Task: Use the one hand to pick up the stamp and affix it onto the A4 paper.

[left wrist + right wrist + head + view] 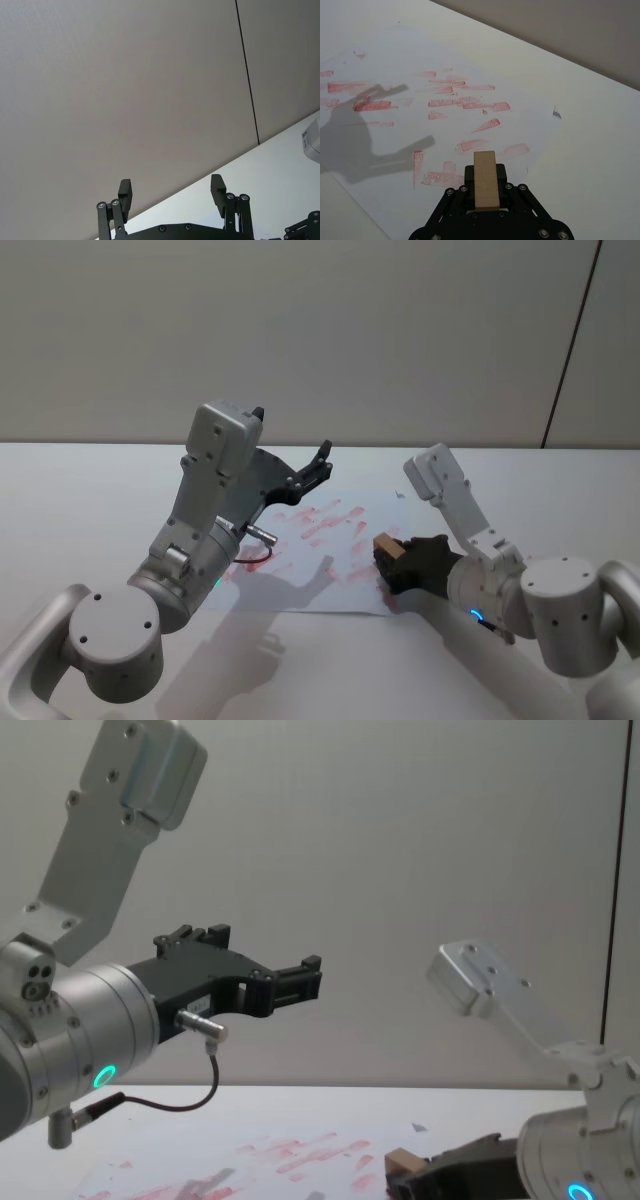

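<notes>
Right gripper (390, 560) clamping the stamp (388, 545) at the near right corner of the A4 paper (310, 592).
Its black fingers are pinching the wooden block from both sides, low over the red-smudged sheet; whether block and paper are touching cannot be told. The left gripper (318, 465) is hanging raised above the sheet, fingers spread, gripping nothing.

Stamp (485, 172) light-brown wood; A4 paper (451, 126) white, red-pink smudged prints; right pincer (485, 186) black
</notes>
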`<control>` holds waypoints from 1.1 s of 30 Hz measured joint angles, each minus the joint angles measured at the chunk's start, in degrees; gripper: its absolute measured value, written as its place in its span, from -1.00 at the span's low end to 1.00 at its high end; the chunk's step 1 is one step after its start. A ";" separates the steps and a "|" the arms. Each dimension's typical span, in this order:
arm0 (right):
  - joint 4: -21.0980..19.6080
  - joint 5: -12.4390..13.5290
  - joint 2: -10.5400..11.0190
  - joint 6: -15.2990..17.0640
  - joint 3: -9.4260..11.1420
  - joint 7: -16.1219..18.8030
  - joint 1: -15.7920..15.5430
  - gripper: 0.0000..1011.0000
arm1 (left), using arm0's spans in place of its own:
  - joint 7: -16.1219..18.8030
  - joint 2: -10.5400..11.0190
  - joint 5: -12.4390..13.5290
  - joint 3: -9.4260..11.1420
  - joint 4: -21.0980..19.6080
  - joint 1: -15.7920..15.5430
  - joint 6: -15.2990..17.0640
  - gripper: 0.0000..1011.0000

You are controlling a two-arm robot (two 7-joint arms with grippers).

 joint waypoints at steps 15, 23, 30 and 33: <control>0.89 -1.67 0.05 1.49 -0.23 0.45 0.38 -0.56 | 0.00 0.00 0.00 0.00 0.00 0.00 0.00 0.98; 1.75 -2.29 -0.14 1.75 -0.29 0.66 1.01 -0.56 | 0.00 0.00 0.00 0.00 0.00 0.00 0.00 0.98; 1.95 -1.87 -0.36 1.61 -0.13 0.61 1.30 -0.56 | 0.00 0.00 0.00 0.00 0.00 0.00 0.00 0.98; 1.78 -1.37 -0.41 1.50 -0.08 0.59 1.40 -0.56 | 0.00 0.00 0.00 0.00 0.00 0.00 0.00 0.98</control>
